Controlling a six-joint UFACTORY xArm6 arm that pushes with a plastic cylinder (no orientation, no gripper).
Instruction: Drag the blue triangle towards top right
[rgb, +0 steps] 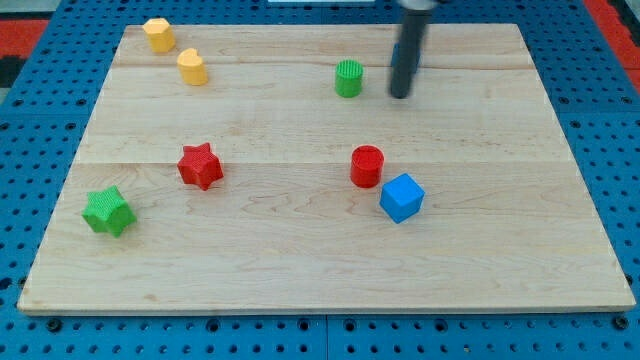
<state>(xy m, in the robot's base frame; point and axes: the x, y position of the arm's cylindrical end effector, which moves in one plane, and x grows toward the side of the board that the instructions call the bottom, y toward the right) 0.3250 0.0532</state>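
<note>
My tip (400, 95) rests on the wooden board (300, 260) near the view's top, right of centre. No blue triangle shows plainly; the dark rod covers a strip of board above the tip and could hide it. A green cylinder (348, 78) stands just left of the tip, apart from it. A blue cube (402, 197) lies well below the tip, touching or nearly touching a red cylinder (367, 166) at its upper left.
A yellow hexagon (158, 34) and a yellow rounded block (192, 67) sit at the top left. A red star (200, 165) lies left of centre. A green star (107, 210) is near the left edge. Blue pegboard surrounds the board.
</note>
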